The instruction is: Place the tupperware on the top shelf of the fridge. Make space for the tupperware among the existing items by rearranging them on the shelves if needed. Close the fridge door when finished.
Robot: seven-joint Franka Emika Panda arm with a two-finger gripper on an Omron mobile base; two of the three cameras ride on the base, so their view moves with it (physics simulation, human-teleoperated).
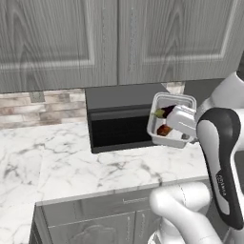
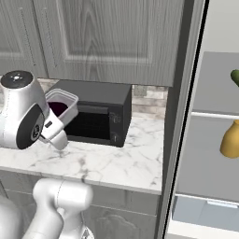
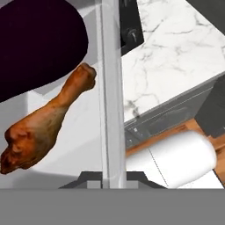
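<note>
1. End effector (image 3: 112, 178) mostly below the hand view's bottom band; jaw gap impossible to judge.
2. Tupperware (image 1: 167, 119) partly covered by the wrist in the left base view; contents there too small to name.
3. Cucumber (image 2: 235, 77) and bottle (image 2: 230, 140) cut by the right edge of the right base view.
4. Dark food (image 3: 35, 39) cropped at top and left, unidentifiable.
</note>
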